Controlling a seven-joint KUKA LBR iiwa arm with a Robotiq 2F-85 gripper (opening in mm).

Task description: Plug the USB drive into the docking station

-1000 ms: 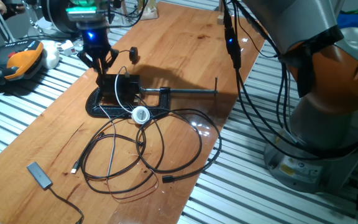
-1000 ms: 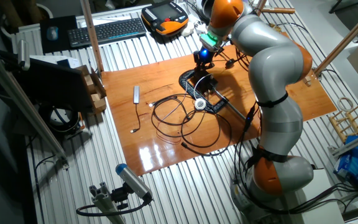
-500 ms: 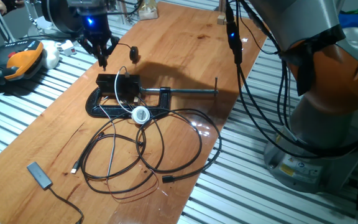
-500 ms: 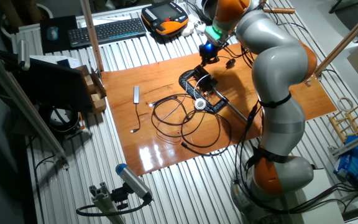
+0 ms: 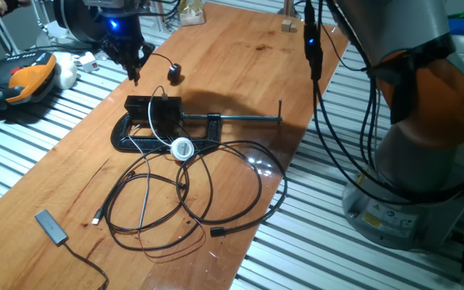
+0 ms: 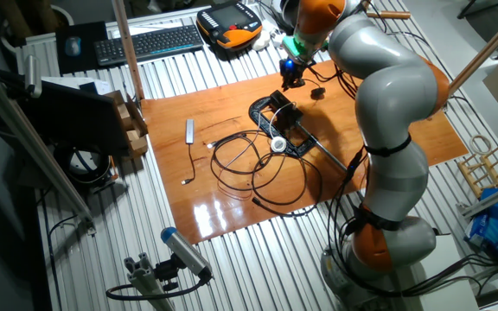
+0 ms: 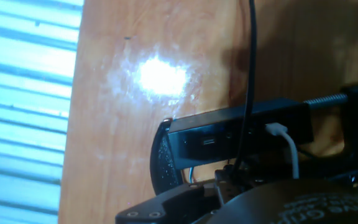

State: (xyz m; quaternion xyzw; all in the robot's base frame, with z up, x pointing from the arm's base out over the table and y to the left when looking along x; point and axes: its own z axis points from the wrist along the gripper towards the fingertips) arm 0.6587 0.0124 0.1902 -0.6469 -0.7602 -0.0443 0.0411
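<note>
The docking station [image 5: 153, 107] is a small black box held in a black G-clamp [image 5: 232, 121] on the wooden table; it also shows in the other fixed view [image 6: 284, 105]. In the hand view its side face [image 7: 241, 134] shows a port and a white plug. My gripper [image 5: 133, 72] hangs just above and behind the docking station, clear of it, with its fingers together. A small dark stub, the USB drive [image 5: 134, 79], pokes out below the fingertips. Only a dark block low in the hand view [image 7: 229, 180] hints at it there.
Loops of black cable [image 5: 184, 193] and a white round disc [image 5: 183, 148] lie in front of the clamp. A flat dongle [image 5: 51, 225] rests near the front corner. A small black piece on a thin cable [image 5: 174, 72] sits beside the gripper. An orange pendant [image 5: 31, 72] lies off the table's left side.
My gripper has lifted off the docking station and drawn back toward the table's far left edge. The station, the clamp and the cables have not moved.
</note>
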